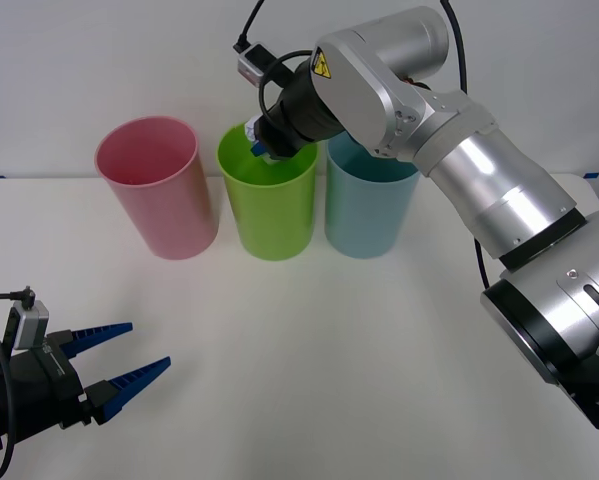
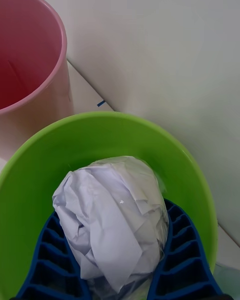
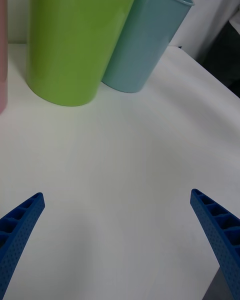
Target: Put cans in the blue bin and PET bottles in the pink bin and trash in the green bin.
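My right gripper (image 2: 117,275) is clamped on the trash (image 2: 112,220) right over the green bin (image 1: 267,205), top centre of frame. Left gripper (image 1: 119,355) sits spread wide, bottom left.

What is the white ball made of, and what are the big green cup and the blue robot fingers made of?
The trash looks like crumpled white paper: matte, with sharp creases and folds. The green bin seems to be plastic, smooth with a soft sheen and a thin even rim. The right pincer, closed on the trash above the green bin, has blue ribbed fingers, probably flexible plastic or rubber; I can't tell which.
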